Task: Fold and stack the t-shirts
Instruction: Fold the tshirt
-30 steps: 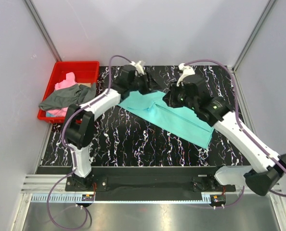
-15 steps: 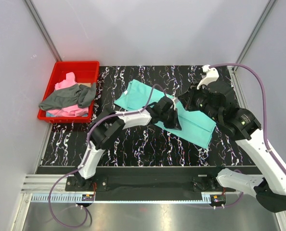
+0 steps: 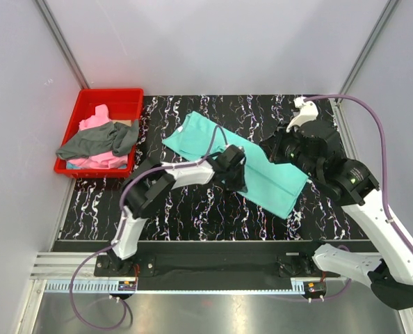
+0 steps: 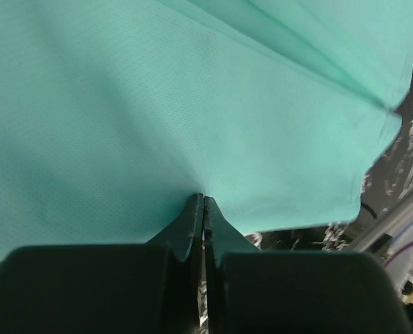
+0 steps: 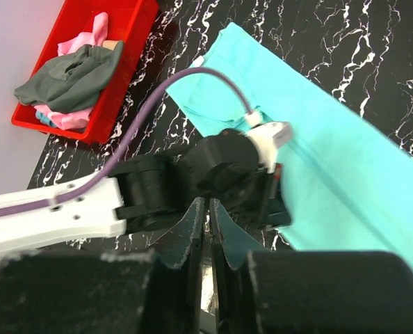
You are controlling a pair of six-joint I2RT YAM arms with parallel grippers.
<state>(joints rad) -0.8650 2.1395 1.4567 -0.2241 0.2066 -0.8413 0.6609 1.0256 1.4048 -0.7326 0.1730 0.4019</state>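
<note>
Left gripper: we saw the left gripper (image 4: 204,198) closed tight, its tips nipping a small pucker of the teal t-shirt (image 4: 192,90).
Teal t-shirt: it lay as a long folded band under the left gripper and ran out to both sides of it, on the black, white-veined worktop (image 3: 192,202). The cloth was a thin, matt knit.
Handling: we judged it light and limp, sure to sag and drag, so best taken at a hem or corner with all layers pinched together.
Right gripper: the right gripper (image 5: 205,203) hung above and just beyond the left gripper, jaws drawn nearly together with nothing between them.
Far left of the left gripper: the dark grey t-shirt (image 3: 88,142) lay crumpled over the pink t-shirt (image 3: 95,122) in the rigid red bin (image 3: 116,96).
</note>
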